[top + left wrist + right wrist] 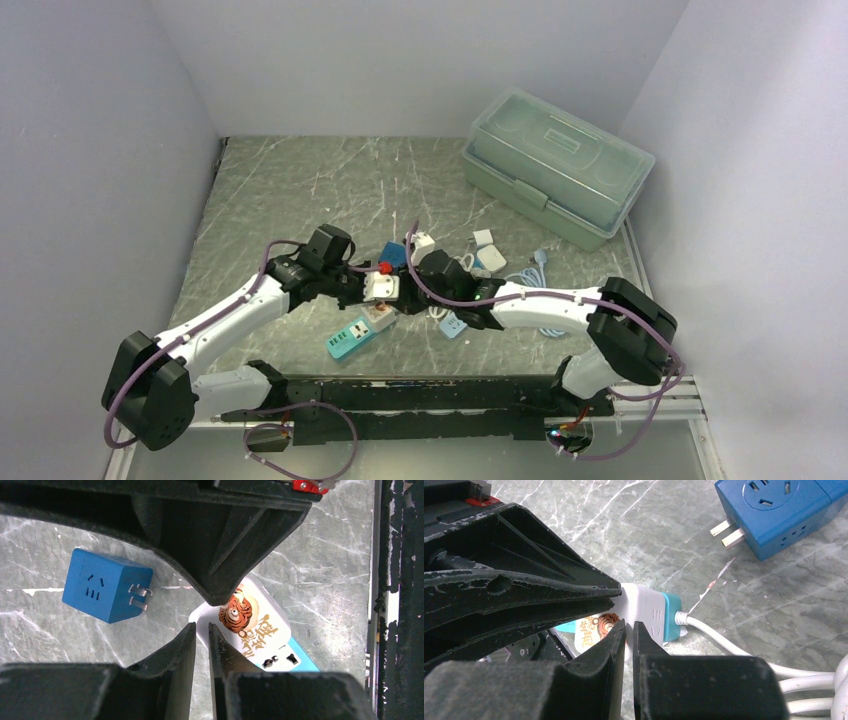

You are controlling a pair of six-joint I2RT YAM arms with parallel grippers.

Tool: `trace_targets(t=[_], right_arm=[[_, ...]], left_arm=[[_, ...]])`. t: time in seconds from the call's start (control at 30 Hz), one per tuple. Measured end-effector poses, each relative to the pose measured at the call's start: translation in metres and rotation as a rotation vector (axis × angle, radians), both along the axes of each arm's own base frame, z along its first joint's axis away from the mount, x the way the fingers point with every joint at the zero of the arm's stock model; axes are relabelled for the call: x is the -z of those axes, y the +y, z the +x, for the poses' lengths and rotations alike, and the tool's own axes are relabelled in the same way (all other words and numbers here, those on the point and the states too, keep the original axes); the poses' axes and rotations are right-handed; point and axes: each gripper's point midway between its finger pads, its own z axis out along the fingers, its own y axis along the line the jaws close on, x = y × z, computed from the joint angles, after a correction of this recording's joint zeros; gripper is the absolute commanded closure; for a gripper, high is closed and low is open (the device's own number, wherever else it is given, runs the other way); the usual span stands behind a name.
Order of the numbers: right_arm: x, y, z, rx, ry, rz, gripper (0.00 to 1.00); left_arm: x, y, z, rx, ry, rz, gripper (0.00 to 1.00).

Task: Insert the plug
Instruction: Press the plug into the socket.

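A blue cube plug [393,254] [102,587] [784,510] lies on the grey table with its metal prongs showing, and neither gripper touches it. A white and teal power strip [352,338] [260,625] [649,612] with a tiger sticker lies below both grippers, its white cable [724,640] running off to the right. My left gripper [366,290] [201,626] and right gripper [410,280] [629,625] meet tip to tip over the strip's end. Only a thin slit shows between each pair of jaws, with nothing held in it.
A pale green lidded box [555,165] stands at the back right. White chargers [487,250], a coiled cable [535,270] and a small white adapter [455,325] lie right of centre. Grey walls close in on the left, back and right.
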Motion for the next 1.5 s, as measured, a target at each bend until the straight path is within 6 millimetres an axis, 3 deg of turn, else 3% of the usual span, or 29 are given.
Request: trace_targets(t=[0.43,0.63,0.7,0.77,0.87,0.9,1.03,1.23,1.5], right_arm=[[0.013,0.002,0.001,0.055,-0.041,-0.041,0.89],[0.0,0.007,-0.002,0.071,-0.05,-0.018,0.72],[-0.001,0.008,-0.006,0.059,-0.038,-0.024,0.65],[0.0,0.009,-0.01,0.049,-0.025,-0.042,0.57],[0.002,0.005,-0.012,0.05,-0.009,-0.068,0.4],[0.003,0.003,-0.013,0.05,-0.002,-0.077,0.35],[0.004,-0.01,-0.016,0.057,0.022,-0.114,0.2],[0.002,-0.046,-0.013,0.097,0.055,-0.183,0.14],[-0.051,-0.098,0.027,0.273,-0.011,-0.105,0.09]], left_arm=[[0.002,0.002,-0.001,0.013,-0.014,0.008,0.77],[-0.008,0.003,0.01,-0.05,-0.023,0.023,0.45],[-0.011,0.007,0.013,-0.092,-0.009,0.046,0.43],[-0.013,0.015,0.013,-0.145,0.028,0.085,0.33],[-0.015,0.031,0.002,-0.201,0.101,0.151,0.09],[-0.016,0.036,-0.003,-0.219,0.13,0.17,0.01],[-0.033,0.04,-0.012,-0.258,0.175,0.171,0.0],[-0.048,0.031,-0.021,-0.3,0.24,0.104,0.0],[-0.028,0.006,-0.027,-0.329,0.381,0.106,0.0]])
